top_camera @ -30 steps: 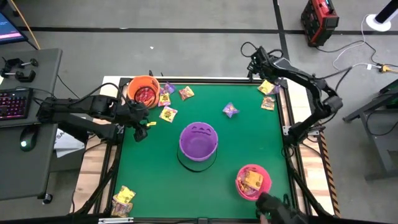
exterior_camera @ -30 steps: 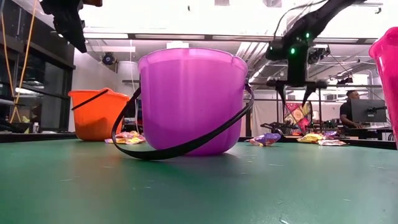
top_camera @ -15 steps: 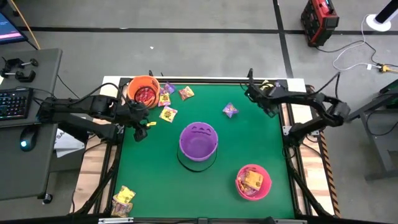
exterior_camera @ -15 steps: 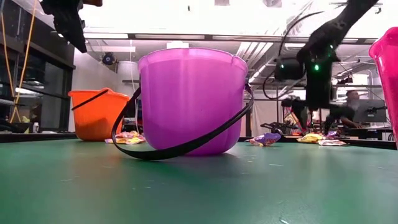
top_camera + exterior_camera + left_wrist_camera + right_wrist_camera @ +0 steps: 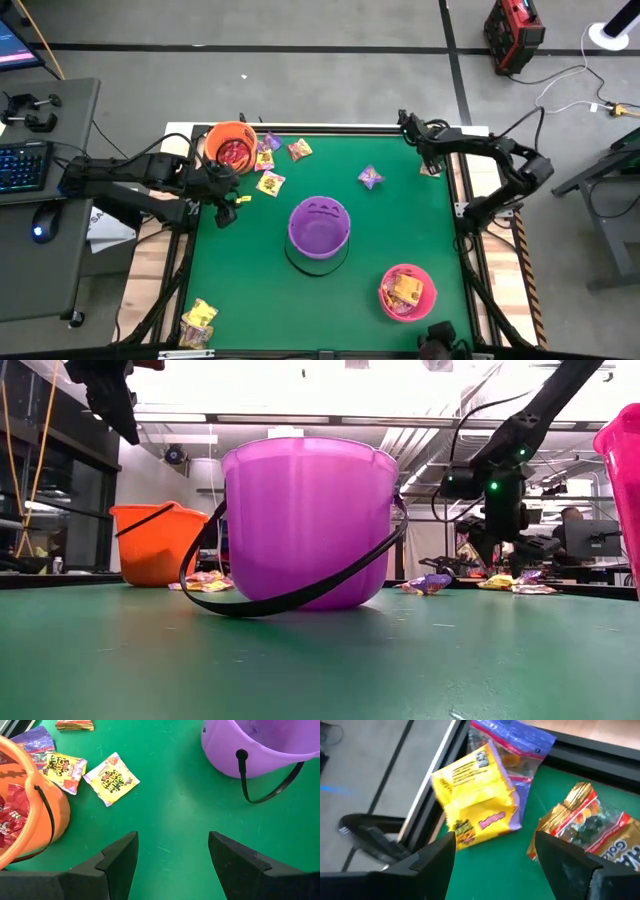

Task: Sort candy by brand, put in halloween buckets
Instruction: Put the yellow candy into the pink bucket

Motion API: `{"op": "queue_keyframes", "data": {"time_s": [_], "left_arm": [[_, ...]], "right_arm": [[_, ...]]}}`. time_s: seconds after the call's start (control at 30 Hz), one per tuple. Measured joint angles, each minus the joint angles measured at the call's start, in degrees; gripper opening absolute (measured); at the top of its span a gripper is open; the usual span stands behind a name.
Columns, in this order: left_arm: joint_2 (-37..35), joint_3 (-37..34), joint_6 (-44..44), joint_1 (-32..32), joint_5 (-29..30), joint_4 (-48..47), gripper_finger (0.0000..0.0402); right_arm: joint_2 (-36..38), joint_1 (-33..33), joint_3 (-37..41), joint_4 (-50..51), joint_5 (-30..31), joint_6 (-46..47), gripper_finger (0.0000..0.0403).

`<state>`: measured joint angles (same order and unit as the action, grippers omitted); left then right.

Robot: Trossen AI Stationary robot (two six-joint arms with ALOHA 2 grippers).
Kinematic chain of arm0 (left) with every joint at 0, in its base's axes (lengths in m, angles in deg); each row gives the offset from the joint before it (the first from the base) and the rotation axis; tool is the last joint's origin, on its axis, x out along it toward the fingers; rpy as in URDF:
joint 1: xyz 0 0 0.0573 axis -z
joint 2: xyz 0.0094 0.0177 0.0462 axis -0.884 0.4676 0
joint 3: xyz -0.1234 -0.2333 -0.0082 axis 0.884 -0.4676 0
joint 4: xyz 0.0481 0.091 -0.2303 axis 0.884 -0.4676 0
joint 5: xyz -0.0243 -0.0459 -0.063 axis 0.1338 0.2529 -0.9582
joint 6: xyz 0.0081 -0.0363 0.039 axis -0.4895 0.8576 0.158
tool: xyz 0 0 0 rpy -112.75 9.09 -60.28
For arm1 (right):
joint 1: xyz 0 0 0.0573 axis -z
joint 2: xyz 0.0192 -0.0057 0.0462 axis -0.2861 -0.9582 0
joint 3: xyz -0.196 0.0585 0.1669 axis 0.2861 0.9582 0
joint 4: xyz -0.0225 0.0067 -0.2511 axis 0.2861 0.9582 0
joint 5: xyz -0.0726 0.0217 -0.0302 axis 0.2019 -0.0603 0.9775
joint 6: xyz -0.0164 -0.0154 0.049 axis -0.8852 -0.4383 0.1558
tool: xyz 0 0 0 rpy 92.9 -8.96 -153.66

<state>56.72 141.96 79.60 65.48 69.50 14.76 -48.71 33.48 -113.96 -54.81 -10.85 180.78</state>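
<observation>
While both arms hung over the far half of the green table (image 5: 400,230), the high view showed the orange bucket (image 5: 231,147) at the far left corner with red packets inside, the purple bucket (image 5: 320,226) near the middle, and the pink bucket (image 5: 406,291) near the right front holding a yellow packet. Loose candy (image 5: 270,183) lay just right of the orange bucket, a purple packet (image 5: 371,177) sat alone farther right, and more packets (image 5: 199,321) lay at the near left corner. The left gripper (image 5: 226,210) hovered just near of the orange bucket; the right gripper (image 5: 410,128) was at the far right corner.

From the low view, the purple bucket stood centre with its black handle down on the table, the orange bucket far behind to its left, and the right gripper hung above packets at the far right edge.

Through the left wrist view, the left gripper's fingers (image 5: 117,857) stood wide apart with nothing between them, above bare green between the orange and purple buckets; a yellow packet (image 5: 111,777) lay beyond.

Through the right wrist view, the right gripper's fingers (image 5: 437,852) were spread wide and empty over a yellow packet (image 5: 472,792) and a gold-and-red packet (image 5: 585,822) at the table's edge.
</observation>
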Motion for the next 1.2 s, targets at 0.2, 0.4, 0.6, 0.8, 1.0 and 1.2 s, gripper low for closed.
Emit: {"op": "queue_keyframes", "data": {"time_s": [0.2,0.4,0.6,0.8,1.0,1.2], "left_arm": [[0.0,0.0,0.0,0.0,0.0,0.01,0.0229],[0.01,0.0,0.02,-0.02,0.17,0.01,0.0229],[0.01,0.0,0.39,-0.04,0.73,0.02,0.0229],[0.0,0.0,0.74,-0.04,0.81,0.0,0.0229],[0.0,0.0,1.95,-0.04,0.81,0.0,0.0229],[0.02,0.0,1.95,-0.04,0.75,0.0,0.0229]], "right_arm": [[-3.46,2.46,-0.88,-0.13,-2.67,2.16,0.0266],[-5.3,3.56,-0.97,-1.37,-4.95,3.57,0.026],[-5.45,3.55,-0.97,-0.95,-7.02,2.12,0.0179],[-5.51,3.52,-0.9,-1.95,-8.39,-1.0,0.0045],[-5.42,2.72,-0.87,-1.99,-9.65,-5.33,0.0016],[-2.28,-1.4,-0.83,-1.17,-8.67,-8.28,0.0003]]}}
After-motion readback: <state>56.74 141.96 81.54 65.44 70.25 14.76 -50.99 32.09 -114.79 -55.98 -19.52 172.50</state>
